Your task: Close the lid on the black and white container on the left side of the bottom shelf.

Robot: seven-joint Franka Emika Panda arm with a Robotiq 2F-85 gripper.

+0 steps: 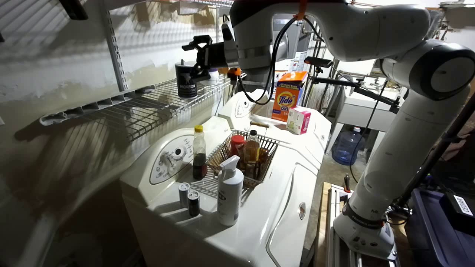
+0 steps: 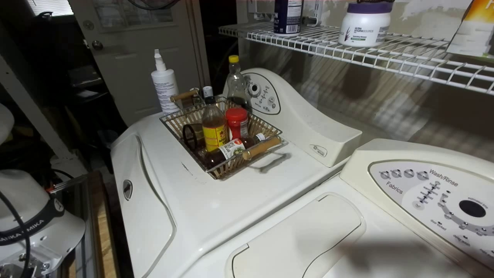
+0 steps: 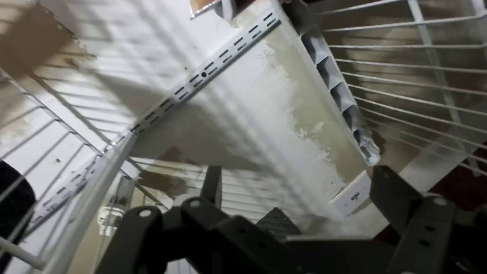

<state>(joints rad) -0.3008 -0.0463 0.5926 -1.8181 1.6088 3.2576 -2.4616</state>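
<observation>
The black and white container (image 1: 186, 87) is a dark cylinder with white lettering, upright on the bottom shelf (image 1: 156, 123). Its lower part also shows in an exterior view (image 2: 287, 19), where the top is cut off. At its top, a small dark piece of the lid (image 1: 182, 62) stands up at the edge. My gripper (image 1: 189, 61) is beside and above the container's top, with one finger higher than the other. The lower finger overlaps the container's upper right edge; contact cannot be told. In the wrist view my gripper (image 3: 298, 184) is open and empty. The container is not recognizable there.
A white purple-lidded jar (image 2: 364, 27) stands on the same shelf. A grey ribbed bar (image 1: 96, 105) lies along the wall. An upper wire shelf (image 3: 81, 213) is close in the wrist view. Below, a washer top holds a wire basket (image 1: 271, 155), bottles and cans.
</observation>
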